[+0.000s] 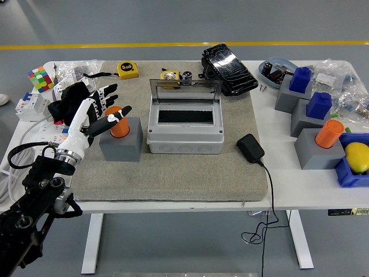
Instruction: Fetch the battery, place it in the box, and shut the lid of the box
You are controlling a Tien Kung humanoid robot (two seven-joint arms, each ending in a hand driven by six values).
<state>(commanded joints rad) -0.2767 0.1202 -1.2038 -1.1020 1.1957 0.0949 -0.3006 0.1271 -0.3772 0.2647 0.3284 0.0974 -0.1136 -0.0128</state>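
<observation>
While the orange battery (120,127) stands upright in a socket on top of a grey block (121,145), the left hand (99,113) has its fingers spread beside it, thumb and forefinger on either side of the battery's top; whether they touch it cannot be told. The block sits on a grey felt mat (173,173) at the left of the box (185,128). That box is grey plastic, its clear lid (185,88) standing open at the back, and the dark slot in its top face shows nothing inside. A black power adapter (250,148) lies on the mat just right of the box, its cable running off the near edge of the white table (300,190).

Farther right, three more grey blocks hold things: a second orange cylinder (329,134) in the nearest, and a blue block (319,105) and another blue block (300,79) in the two behind. A blue bin (347,175) at the right edge holds a lemon (357,157). A shallow blue dish (277,70) behind holds small dark parts too small to name.

At the back lie a black pouch (229,69), a yellow tape measure (128,70) with a "5m" mark on its face, and a colour cube (40,78) at the left. No other writing is readable.
</observation>
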